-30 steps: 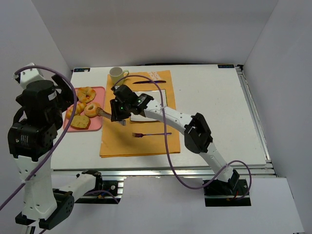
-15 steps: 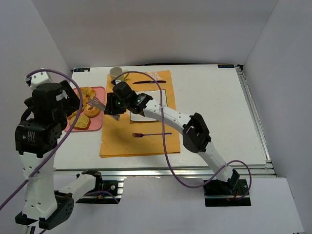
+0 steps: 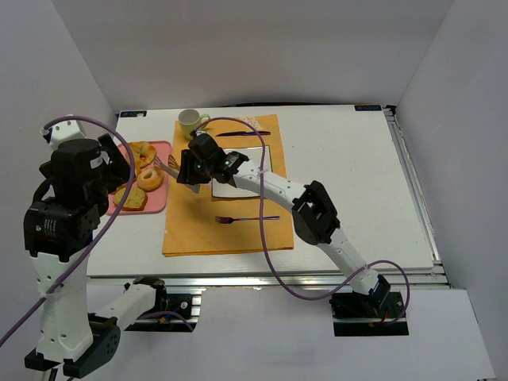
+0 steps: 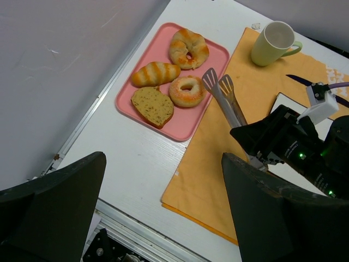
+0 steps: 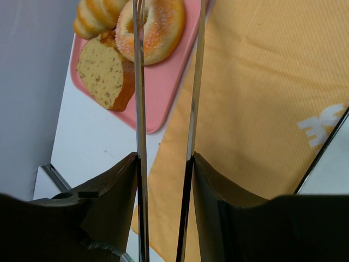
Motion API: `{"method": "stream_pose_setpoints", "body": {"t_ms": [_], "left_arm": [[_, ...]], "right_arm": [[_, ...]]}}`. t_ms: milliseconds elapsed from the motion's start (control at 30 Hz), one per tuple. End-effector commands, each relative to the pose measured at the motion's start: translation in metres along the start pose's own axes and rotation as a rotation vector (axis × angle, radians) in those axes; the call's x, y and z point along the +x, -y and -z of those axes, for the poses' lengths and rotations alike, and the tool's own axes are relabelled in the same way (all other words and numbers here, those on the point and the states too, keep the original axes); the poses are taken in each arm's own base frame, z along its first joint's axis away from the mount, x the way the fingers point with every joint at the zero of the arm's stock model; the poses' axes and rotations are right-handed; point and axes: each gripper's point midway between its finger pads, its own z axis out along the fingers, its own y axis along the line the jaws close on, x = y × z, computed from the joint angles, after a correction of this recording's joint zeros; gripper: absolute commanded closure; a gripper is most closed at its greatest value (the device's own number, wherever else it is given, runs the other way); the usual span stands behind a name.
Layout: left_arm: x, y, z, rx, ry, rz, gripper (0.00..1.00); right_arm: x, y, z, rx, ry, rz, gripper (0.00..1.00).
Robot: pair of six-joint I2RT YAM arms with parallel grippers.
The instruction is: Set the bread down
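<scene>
Pink tray (image 4: 192, 129) with croissant (image 4: 188, 47), striped roll (image 4: 155, 73), cake slice (image 4: 152, 105), orange placemat (image 3: 198, 230), mug (image 4: 273, 43), fork (image 3: 246, 218)

Four breads (image 4: 188, 91), one mug (image 4: 272, 43)

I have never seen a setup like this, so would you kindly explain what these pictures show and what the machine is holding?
Two robot arms are bolted at a table's near edge. One picture looks down from above; the others come from cameras on each wrist. On the table lie a pink tray with the ring-shaped bread, other pastries and a slice, an orange placemat, a mug, a fork and a knife. The right gripper holds metal tongs whose tips reach toward the bread. The left gripper is open and empty.
</scene>
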Motion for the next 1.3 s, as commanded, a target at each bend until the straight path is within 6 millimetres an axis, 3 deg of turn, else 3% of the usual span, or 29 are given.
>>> {"method": "stream_pose_setpoints", "body": {"t_ms": [0,267,467,600,1000,1267], "left_arm": [[0.003,0.002,-0.003,0.009,-0.011,-0.02,0.02],[0.004,0.004,-0.007,0.004,-0.011,-0.025,0.02],[0.008,0.006,-0.011,0.007,-0.018,-0.027,0.02],[0.01,0.007,-0.013,0.006,-0.022,-0.034,0.02],[0.009,0.004,-0.013,-0.007,-0.017,-0.048,0.02],[0.01,0.003,-0.014,-0.014,-0.018,-0.056,0.02]], "right_arm": [[-0.023,-0.021,0.002,-0.079,0.061,-0.001,0.51],[-0.011,-0.019,-0.007,-0.103,0.019,0.004,0.52],[-0.024,-0.023,0.009,-0.085,0.084,0.043,0.52],[-0.027,-0.028,0.007,-0.105,0.081,0.043,0.52],[0.004,-0.018,-0.01,-0.126,-0.03,0.04,0.5],[0.014,-0.012,-0.013,-0.118,-0.064,0.053,0.5]]}}
